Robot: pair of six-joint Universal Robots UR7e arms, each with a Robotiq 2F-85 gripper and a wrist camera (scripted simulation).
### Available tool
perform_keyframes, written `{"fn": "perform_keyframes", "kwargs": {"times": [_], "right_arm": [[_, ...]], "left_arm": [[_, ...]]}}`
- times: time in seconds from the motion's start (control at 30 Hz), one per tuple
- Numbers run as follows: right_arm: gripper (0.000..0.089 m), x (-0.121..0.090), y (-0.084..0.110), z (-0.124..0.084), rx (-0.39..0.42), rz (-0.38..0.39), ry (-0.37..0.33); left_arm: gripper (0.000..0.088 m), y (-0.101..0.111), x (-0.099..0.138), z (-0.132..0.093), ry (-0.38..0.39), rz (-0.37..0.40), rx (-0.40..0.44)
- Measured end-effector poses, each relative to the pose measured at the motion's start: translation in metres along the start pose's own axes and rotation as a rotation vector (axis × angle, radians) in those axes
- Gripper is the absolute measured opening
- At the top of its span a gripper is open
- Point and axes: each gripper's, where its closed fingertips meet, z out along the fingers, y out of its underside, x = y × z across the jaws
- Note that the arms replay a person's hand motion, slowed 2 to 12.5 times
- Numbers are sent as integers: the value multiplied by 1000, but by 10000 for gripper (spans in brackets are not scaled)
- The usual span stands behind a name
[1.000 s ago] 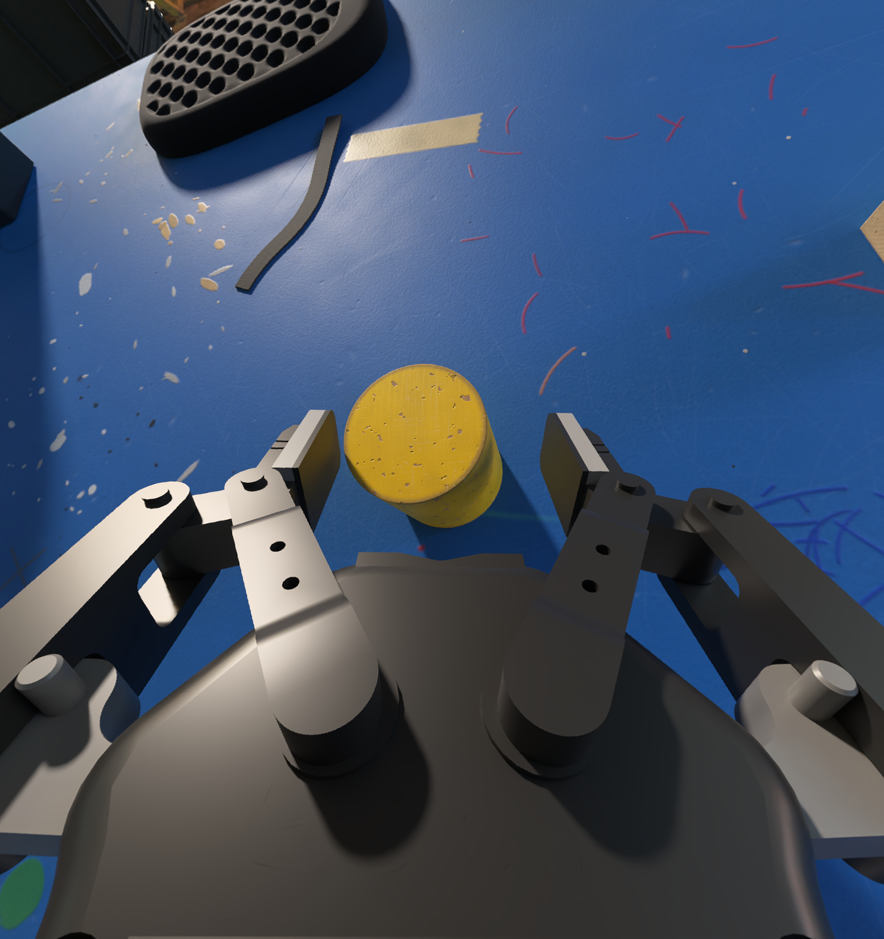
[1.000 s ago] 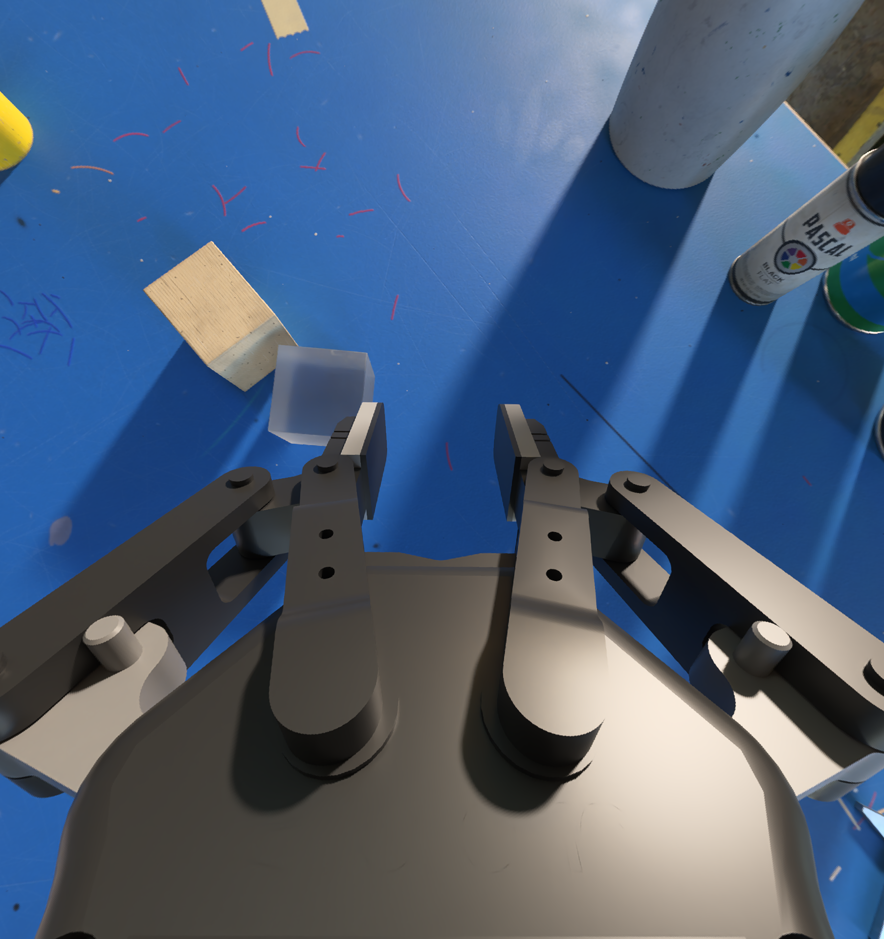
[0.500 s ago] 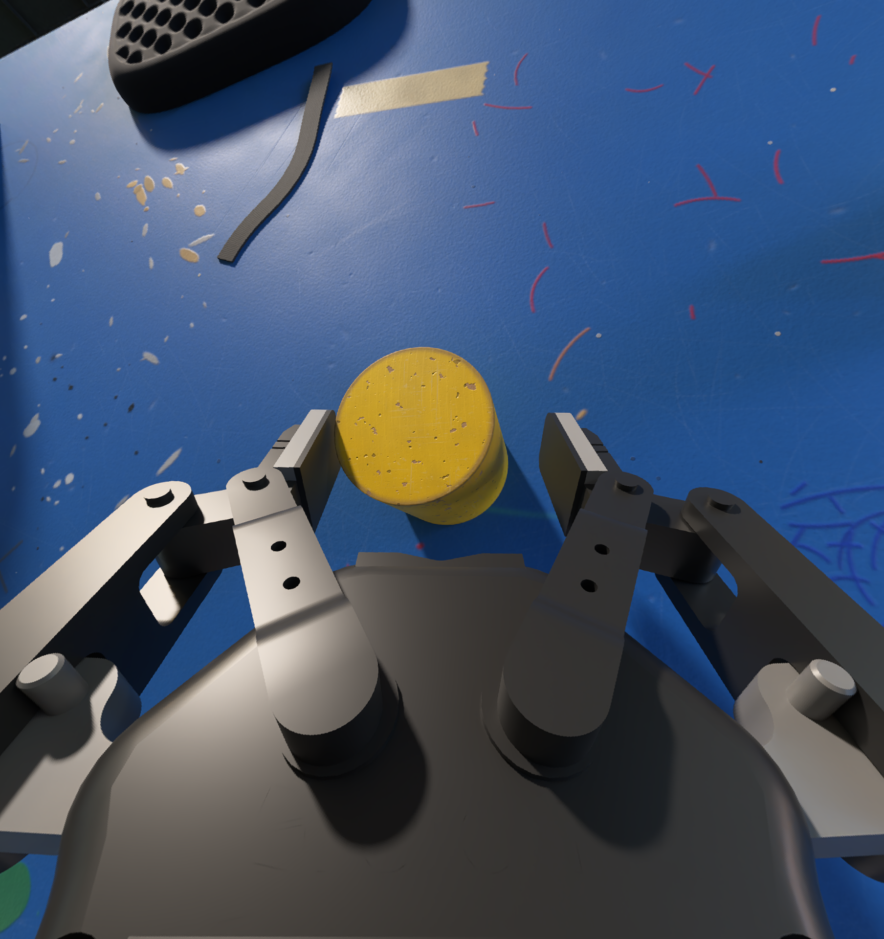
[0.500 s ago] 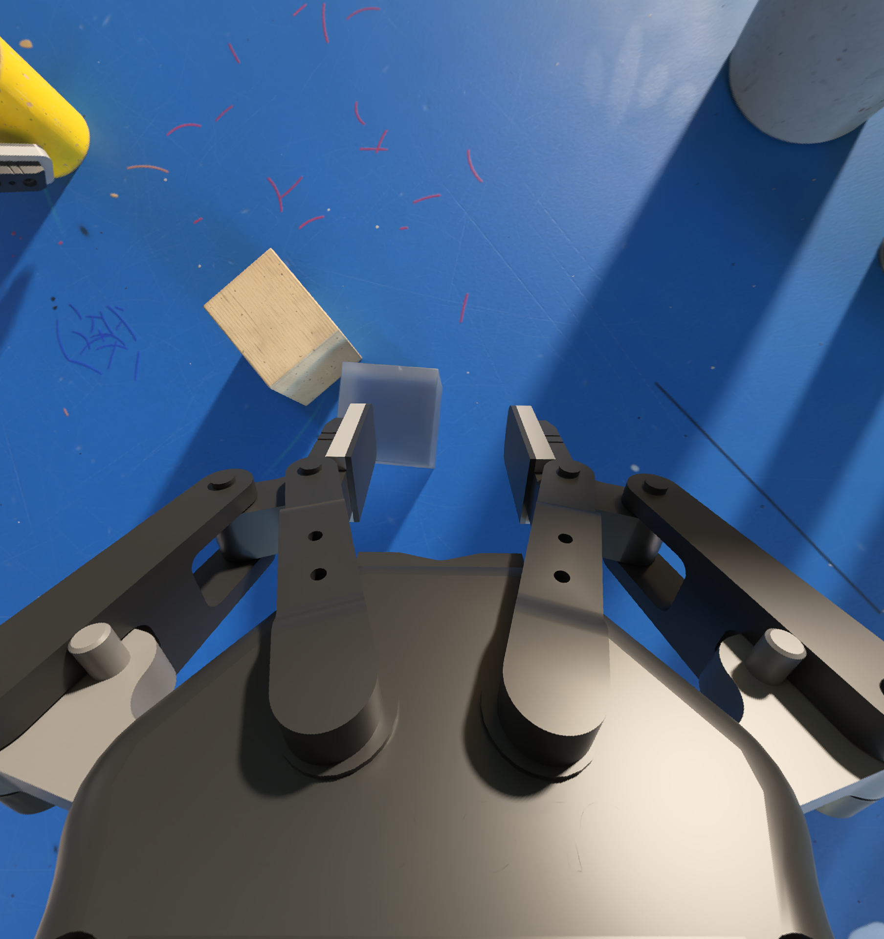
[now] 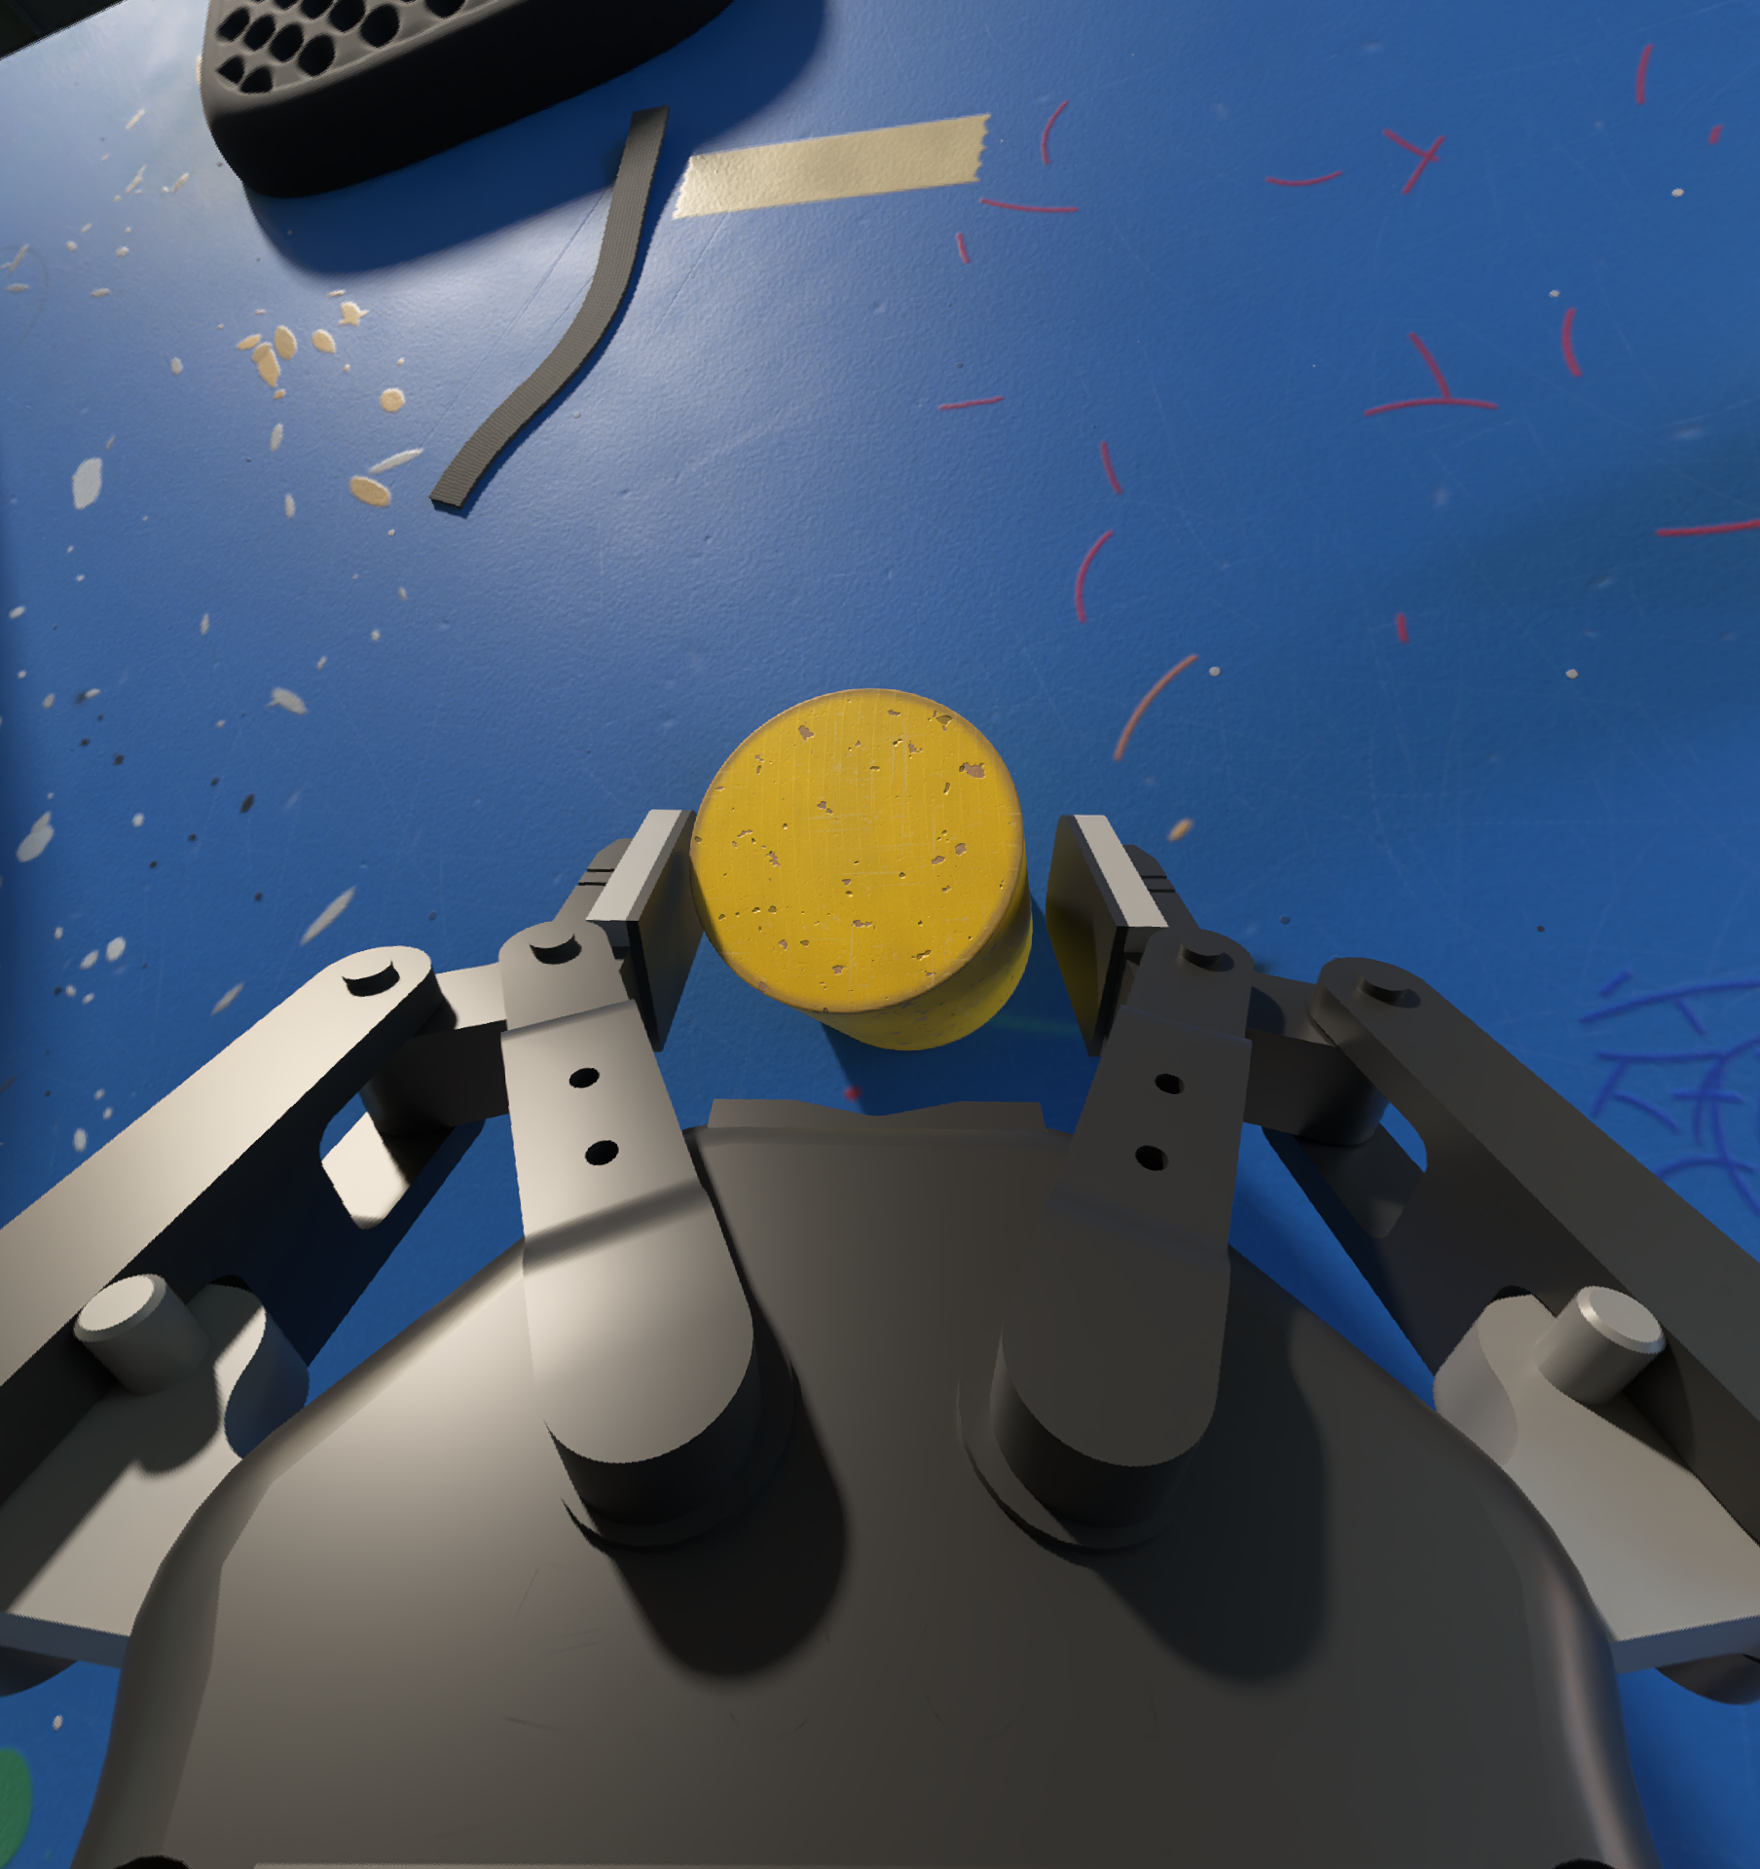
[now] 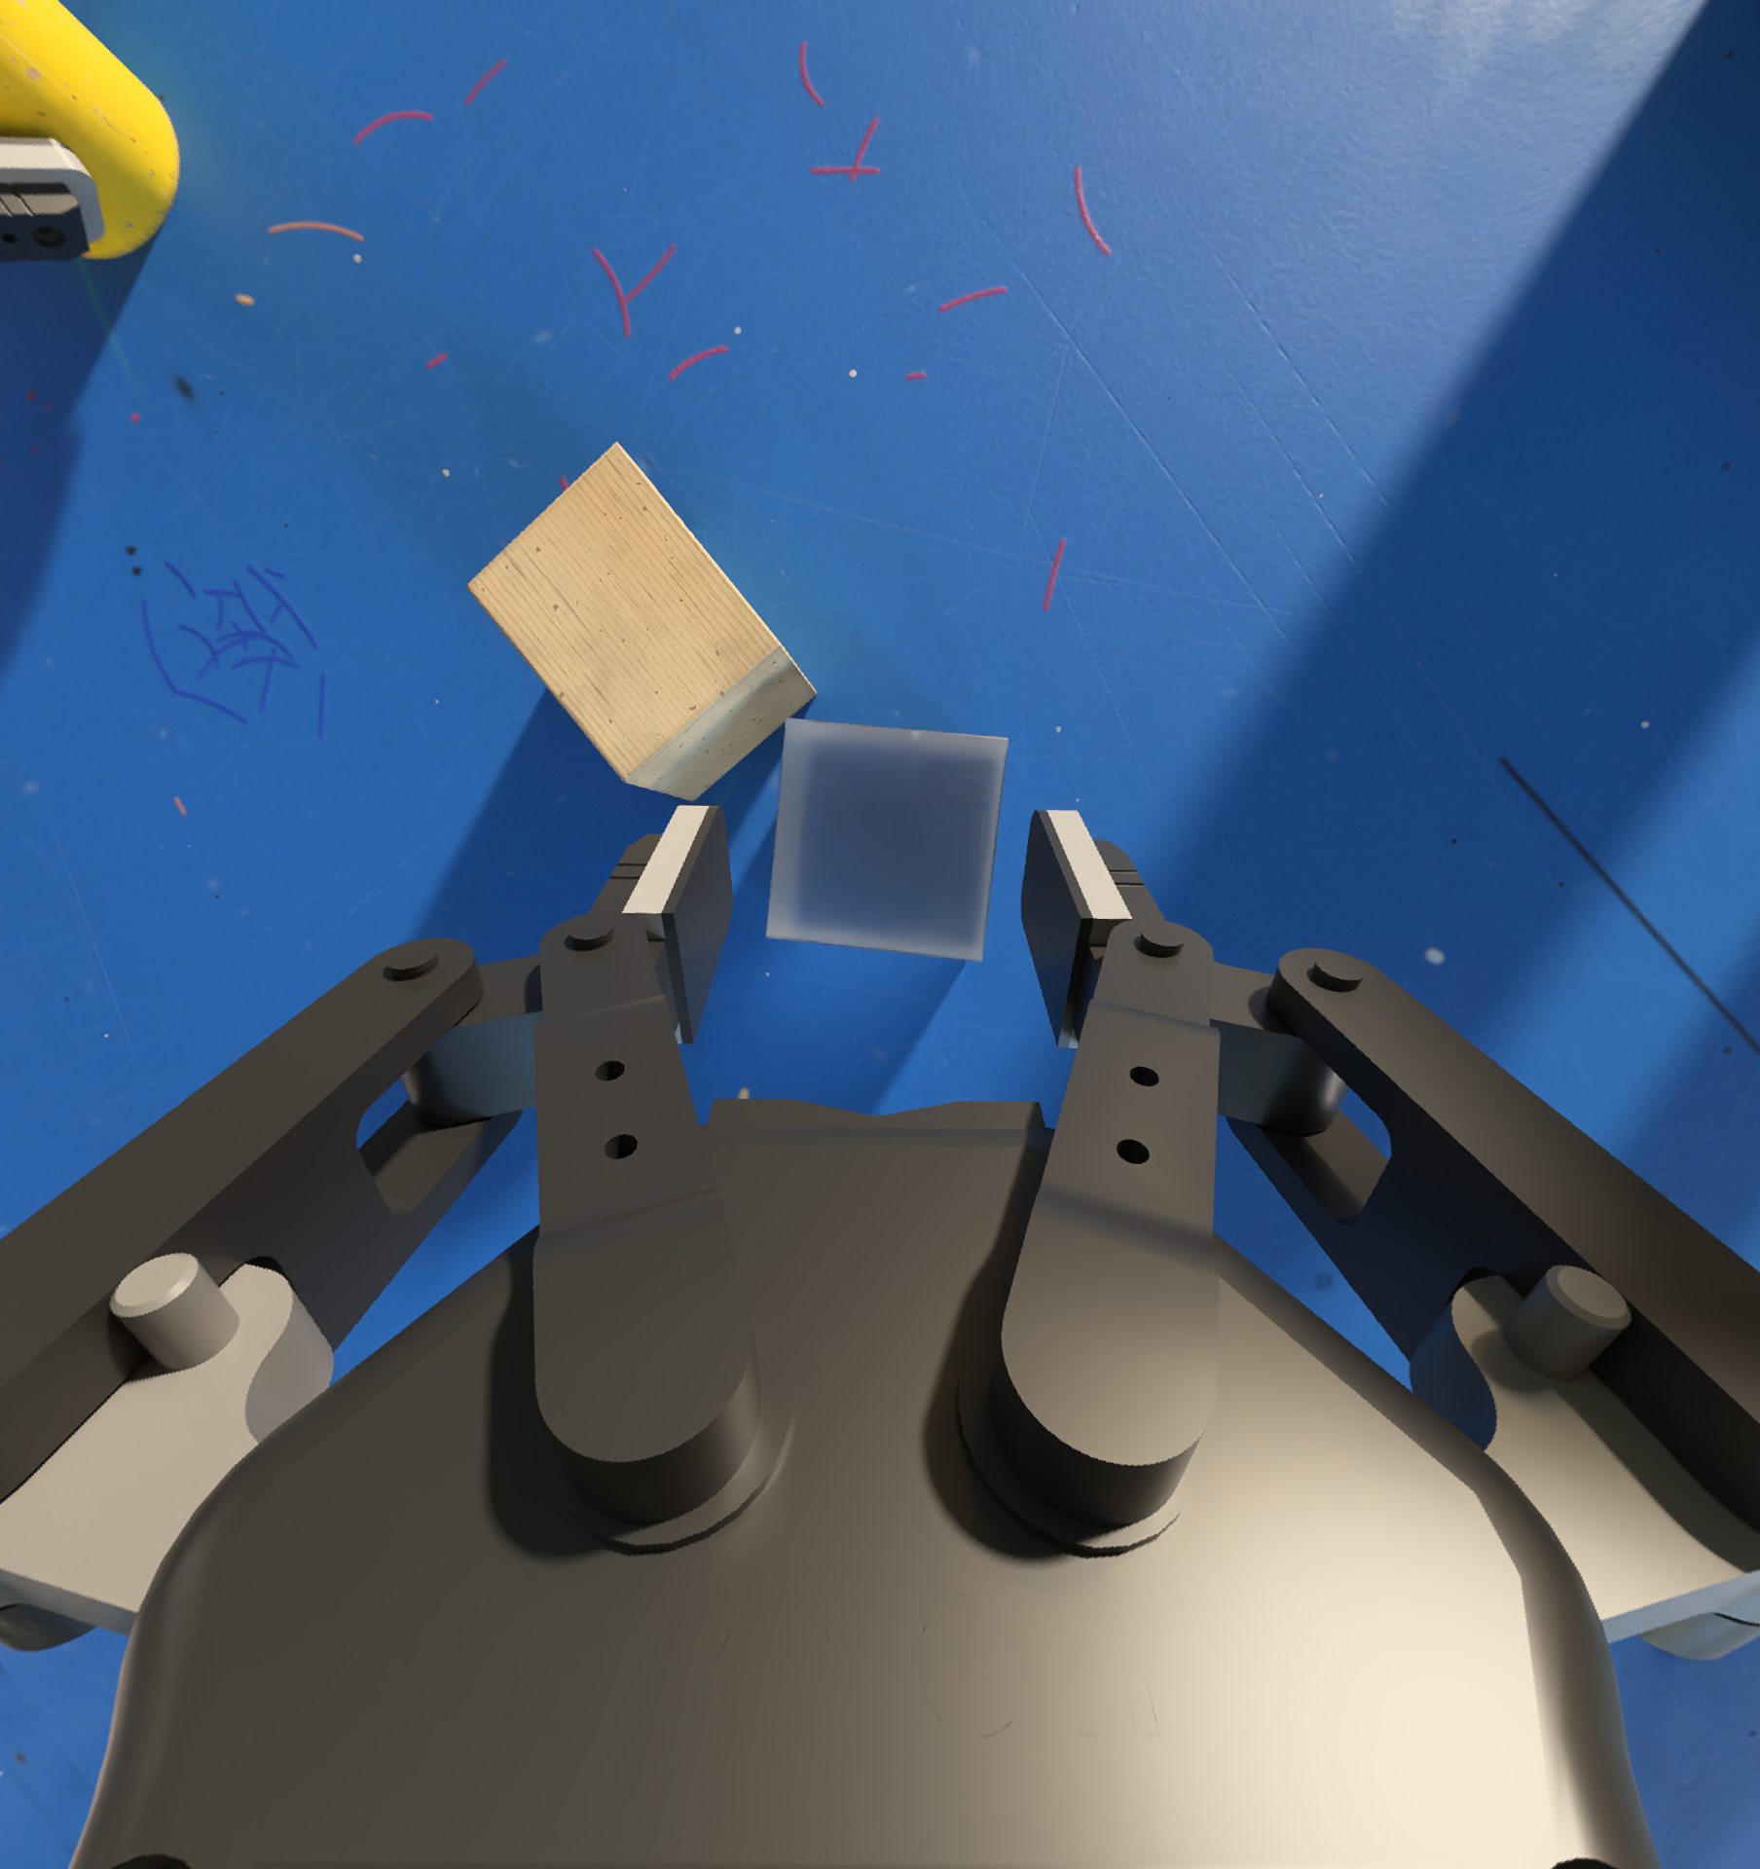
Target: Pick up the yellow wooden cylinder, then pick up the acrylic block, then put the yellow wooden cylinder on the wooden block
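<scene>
While the left pincer [image 5: 871,900] is standing open astride the yellow cylinder [image 5: 861,855], its near finger is touching or almost touching the curved side and the other is sitting just clear. That cylinder is standing upright on the blue worktop [image 5: 1260,607]; being painted wood, it is probably light, stiff and a little slick, so squeezing across the round wall below the top face looks soundest. Further right, the wooden block [image 6: 633,622] is lying flat, one corner just beside the clear acrylic block [image 6: 881,839]. Over that, the right pincer [image 6: 876,890] is hanging open, fingers flanking it without contact. Acrylic is likely hard and slippery, so flat opposite faces are the place to hold.
</scene>
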Motion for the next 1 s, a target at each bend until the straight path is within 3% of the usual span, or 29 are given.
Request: {"fn": "perform_keyframes", "kwargs": {"times": [0.13, 0.5, 1.0], "right_arm": [[544, -1, 0, 5, -21, 3, 24], [635, -3, 3, 16, -63, 16, 58], [665, -6, 8, 32, -113, 34, 76]], "left_arm": [[563, 0, 0, 1, 10, -6, -1], [560, -1, 0, 2, 24, -10, 3], [560, -1, 0, 1, 18, 2, 10]]}}
